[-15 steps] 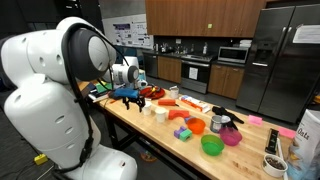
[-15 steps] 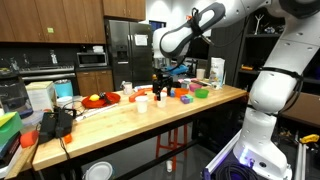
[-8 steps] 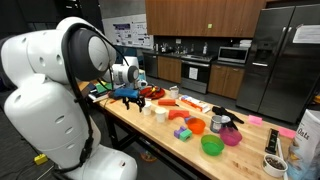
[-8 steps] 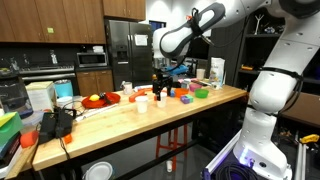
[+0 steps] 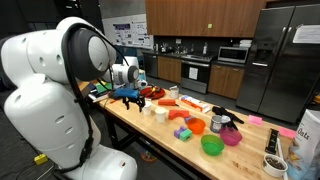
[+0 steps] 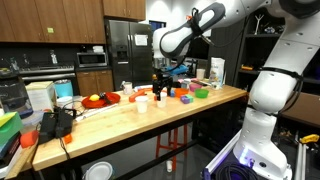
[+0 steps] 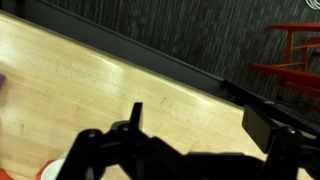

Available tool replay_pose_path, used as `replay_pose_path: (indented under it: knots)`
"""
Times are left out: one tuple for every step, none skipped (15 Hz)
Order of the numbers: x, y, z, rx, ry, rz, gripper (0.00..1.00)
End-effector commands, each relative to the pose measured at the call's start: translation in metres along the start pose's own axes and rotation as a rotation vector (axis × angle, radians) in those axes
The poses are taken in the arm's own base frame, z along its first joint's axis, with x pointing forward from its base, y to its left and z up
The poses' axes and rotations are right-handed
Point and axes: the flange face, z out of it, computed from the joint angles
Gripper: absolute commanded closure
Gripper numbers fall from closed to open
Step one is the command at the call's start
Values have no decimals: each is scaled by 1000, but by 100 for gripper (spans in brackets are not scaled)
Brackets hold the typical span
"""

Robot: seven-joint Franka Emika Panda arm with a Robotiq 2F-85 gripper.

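Note:
My gripper [image 7: 200, 125] is open and empty, its two dark fingers spread over bare wooden tabletop [image 7: 90, 80]. In both exterior views the gripper [image 5: 130, 95] [image 6: 160, 88] hangs just above the table near a white cup [image 6: 142, 102] and a red plate [image 6: 98, 100]. A red object edge [image 7: 298, 50] shows at the top right of the wrist view. Nothing lies between the fingers.
The long wooden table [image 5: 150, 125] carries coloured bowls: a green bowl [image 5: 212, 145], a pink bowl [image 5: 231, 137], an orange bowl [image 5: 197, 127], and small blocks. A white bag [image 5: 305, 135] stands at the far end. A black device [image 6: 55, 123] sits on the table's other end.

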Motion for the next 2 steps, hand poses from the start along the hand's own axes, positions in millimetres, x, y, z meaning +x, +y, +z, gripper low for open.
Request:
replay_pose_path:
  knots:
    - [0, 0, 0, 0, -1, 0, 0]
    - [0, 0, 0, 0, 0, 0, 0]
